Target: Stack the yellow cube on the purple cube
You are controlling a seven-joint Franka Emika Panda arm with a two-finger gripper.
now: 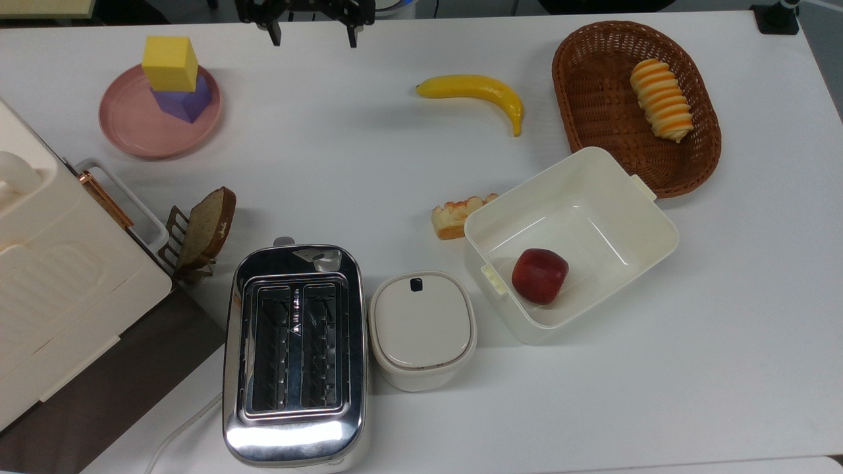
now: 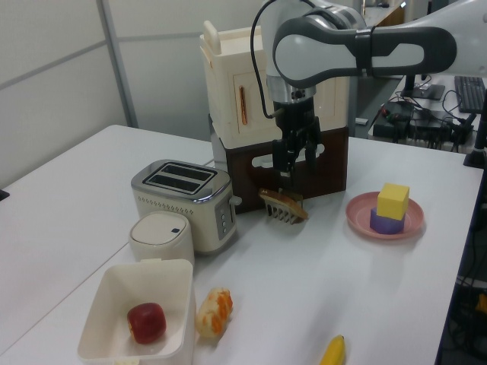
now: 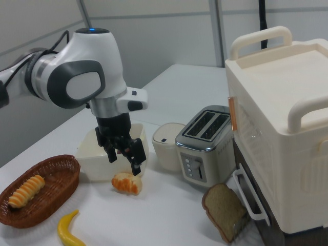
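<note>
The yellow cube [image 1: 170, 62] rests on top of the purple cube [image 1: 184, 100], and both stand on a pink plate [image 1: 132, 128] at the top view's upper left. The left view has the yellow cube [image 2: 393, 200] over the purple cube [image 2: 386, 223] at its right. My gripper [image 1: 313, 36] hangs open and empty at the table's far edge, well to the top view's right of the stack. It also appears as the gripper [image 2: 294, 163] above the bread rack in the left view, and as the gripper [image 3: 124, 159] raised over the table in the right view.
A banana [image 1: 474, 89] lies mid-table beside a wicker basket [image 1: 593, 118] holding a bread roll. A white box [image 1: 658, 230] contains an apple [image 1: 540, 275]. A toaster [image 1: 294, 355], a lidded pot [image 1: 421, 326], a bread slice in a rack [image 1: 207, 224] and a cream appliance [image 1: 53, 276] stand near.
</note>
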